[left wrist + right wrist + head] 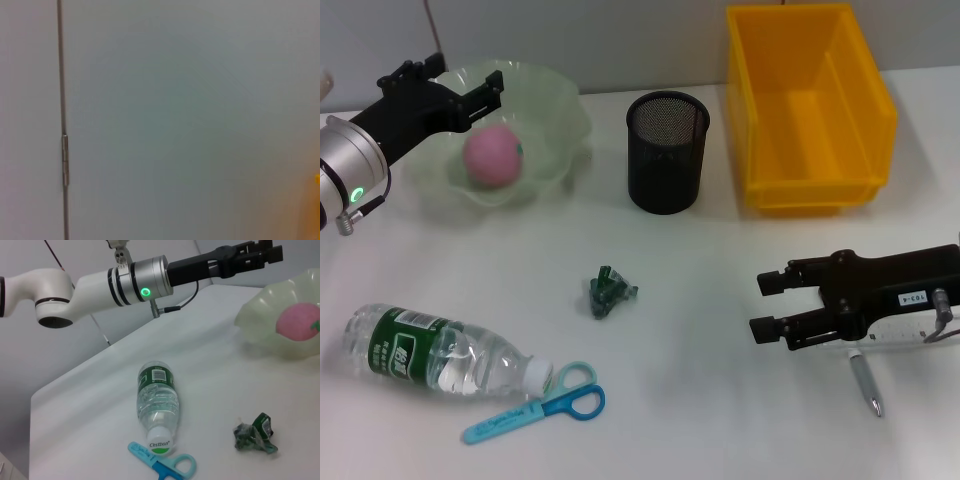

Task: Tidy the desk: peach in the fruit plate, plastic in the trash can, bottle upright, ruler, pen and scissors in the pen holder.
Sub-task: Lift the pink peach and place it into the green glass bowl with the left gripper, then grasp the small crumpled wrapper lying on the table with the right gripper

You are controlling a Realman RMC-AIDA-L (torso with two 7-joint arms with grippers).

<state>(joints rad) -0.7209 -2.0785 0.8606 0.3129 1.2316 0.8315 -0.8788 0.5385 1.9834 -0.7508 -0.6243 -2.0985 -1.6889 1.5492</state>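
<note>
From my head, my left gripper [488,92] hangs open and empty over the fruit plate [560,150] at ten o'clock, peach [493,156] inside, while my right gripper [772,305] gapes empty at four o'clock above the pen [865,384]; my left wrist sees only wall; my right wrist shows the bottle [157,402] lying flat, touching the scissors [162,464], so grabbing either could roll it away.

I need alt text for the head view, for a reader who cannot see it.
A pink peach lies in a green fruit plate, the open left gripper above its rim. On the white desk: a fallen bottle, blue scissors, crumpled plastic, black pen holder.
</note>
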